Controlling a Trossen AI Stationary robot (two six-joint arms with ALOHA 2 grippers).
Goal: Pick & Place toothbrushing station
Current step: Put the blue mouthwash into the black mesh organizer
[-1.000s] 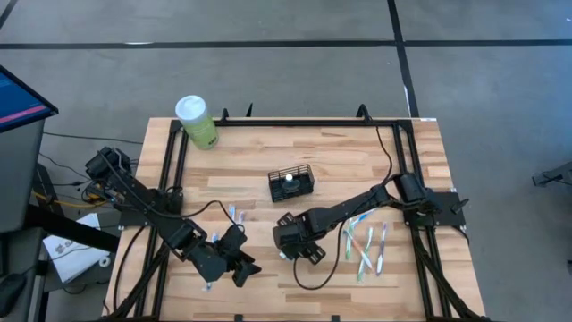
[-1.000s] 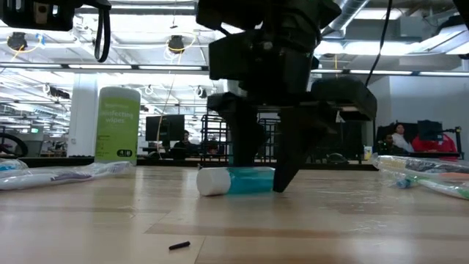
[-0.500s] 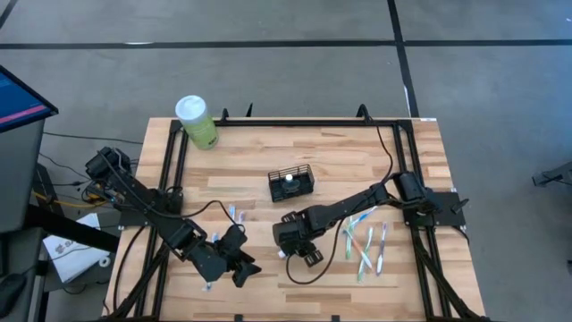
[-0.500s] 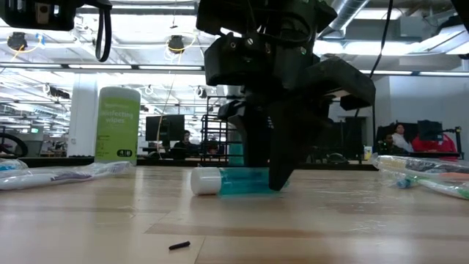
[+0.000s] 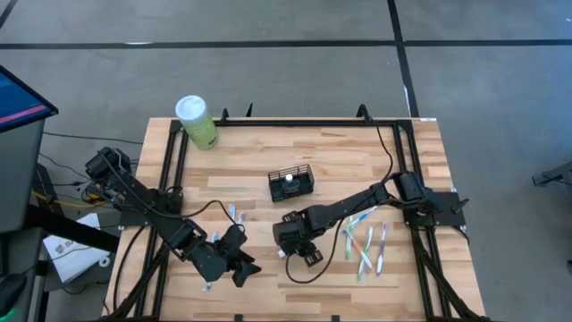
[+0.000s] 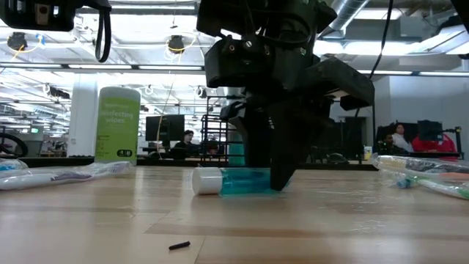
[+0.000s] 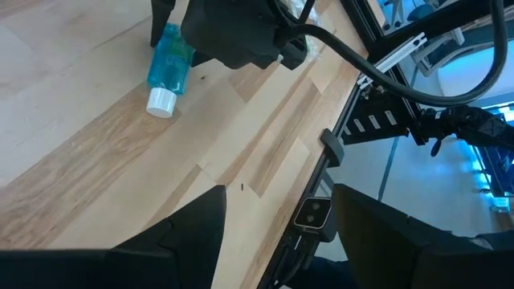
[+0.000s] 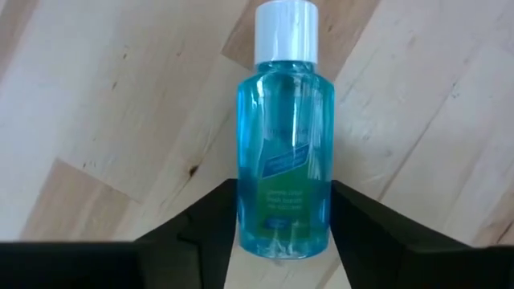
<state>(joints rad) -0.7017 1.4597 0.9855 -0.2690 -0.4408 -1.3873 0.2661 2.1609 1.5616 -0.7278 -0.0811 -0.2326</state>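
While the left gripper (image 5: 239, 265) waits open, the right gripper's (image 8: 281, 241) fingers (image 8: 205, 221) clamp a lying blue bottle (image 8: 283, 172).

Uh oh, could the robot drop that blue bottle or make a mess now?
Maybe. The right gripper pinches only the bottom end of the lying blue mouthwash bottle, so it might swing or slip when lifted. The smooth bottle could also squirt out and roll across the table. The caddy already holds something, so space is tight.
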